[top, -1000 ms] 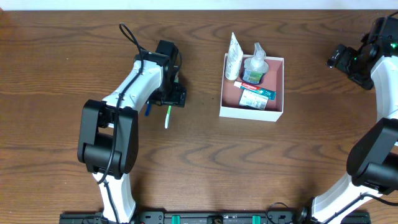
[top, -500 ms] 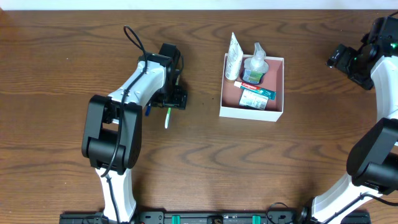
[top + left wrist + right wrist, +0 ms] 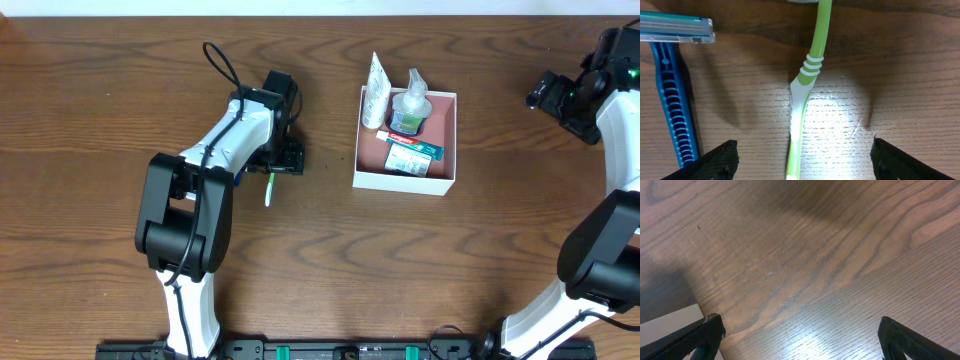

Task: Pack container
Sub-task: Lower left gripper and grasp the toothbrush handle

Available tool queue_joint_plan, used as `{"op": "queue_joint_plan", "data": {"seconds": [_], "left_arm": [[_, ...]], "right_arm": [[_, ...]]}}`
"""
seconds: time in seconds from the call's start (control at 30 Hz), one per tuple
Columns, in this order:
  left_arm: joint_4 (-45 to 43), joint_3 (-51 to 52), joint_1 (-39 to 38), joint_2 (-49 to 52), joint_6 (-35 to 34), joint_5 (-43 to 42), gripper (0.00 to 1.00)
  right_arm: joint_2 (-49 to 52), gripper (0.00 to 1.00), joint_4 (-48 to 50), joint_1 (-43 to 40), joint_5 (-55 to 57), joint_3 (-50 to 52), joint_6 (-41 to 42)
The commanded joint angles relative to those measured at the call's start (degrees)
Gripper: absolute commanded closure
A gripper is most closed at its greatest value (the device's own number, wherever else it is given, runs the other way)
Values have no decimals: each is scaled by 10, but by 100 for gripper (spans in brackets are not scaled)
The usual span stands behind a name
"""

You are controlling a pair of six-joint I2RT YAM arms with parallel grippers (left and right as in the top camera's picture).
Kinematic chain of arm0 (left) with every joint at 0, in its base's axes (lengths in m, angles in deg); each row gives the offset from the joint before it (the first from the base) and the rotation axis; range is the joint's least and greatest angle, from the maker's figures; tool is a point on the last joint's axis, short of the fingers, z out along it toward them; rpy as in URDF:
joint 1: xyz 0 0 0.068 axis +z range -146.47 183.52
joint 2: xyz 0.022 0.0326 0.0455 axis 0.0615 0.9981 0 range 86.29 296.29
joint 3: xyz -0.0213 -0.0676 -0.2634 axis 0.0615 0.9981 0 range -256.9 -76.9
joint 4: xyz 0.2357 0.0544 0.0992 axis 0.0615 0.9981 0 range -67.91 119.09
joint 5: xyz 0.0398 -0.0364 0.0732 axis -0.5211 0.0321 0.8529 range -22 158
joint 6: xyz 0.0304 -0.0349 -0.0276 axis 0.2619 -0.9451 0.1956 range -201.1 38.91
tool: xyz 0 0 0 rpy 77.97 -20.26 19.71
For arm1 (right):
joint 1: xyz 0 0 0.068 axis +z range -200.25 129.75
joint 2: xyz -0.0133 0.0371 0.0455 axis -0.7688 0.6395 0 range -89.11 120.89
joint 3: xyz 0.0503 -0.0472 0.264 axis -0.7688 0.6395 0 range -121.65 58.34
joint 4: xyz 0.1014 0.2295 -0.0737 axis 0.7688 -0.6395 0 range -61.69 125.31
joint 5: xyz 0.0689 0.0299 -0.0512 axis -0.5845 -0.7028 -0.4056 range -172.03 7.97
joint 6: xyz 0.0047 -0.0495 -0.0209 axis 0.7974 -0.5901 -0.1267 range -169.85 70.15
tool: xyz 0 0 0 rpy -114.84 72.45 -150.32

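My left gripper (image 3: 802, 162): jaws spread, holding nothing, poised over the toothbrush (image 3: 806, 75), whose handle runs up the middle of the wrist frame between the jaws; placed so, I judge, for a pinch

Razor (image 3: 670, 100): left edge of that frame, apart from the brush, outside the jaws

My right gripper (image 3: 800, 340): spread, empty, over bare table (image 3: 815, 255), upper right overhead

Container (image 3: 400, 182): right of centre overhead; holds bottle (image 3: 410, 108) and toothpaste box (image 3: 412, 155); tube (image 3: 375, 90) propped at its upper-left corner
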Motion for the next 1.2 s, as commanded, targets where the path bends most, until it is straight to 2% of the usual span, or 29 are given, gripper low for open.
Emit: {"op": "queue_joint_plan", "data": {"seconds": [0.0,0.13,0.83,0.9,1.0,1.17], "left_arm": [[2,5,1,8,-18,9,16],[1,7,1,8,-19,9,19],[-23,37,-1,8,-19,4,20],[-23,37,-1,8,-19,4,29],[-23,37,-1,8,-19,4,51],[-23,37,-1,8,-19,5,73]], "right_arm": [[1,1,-1,1,2,2,6],[1,1,-1,1,2,2,6],[1,1,-1,1,2,2,6],[1,1,-1,1,2,2,6],[1,1,-1,1,2,2,6],[1,1,-1,1,2,2,6]]}}
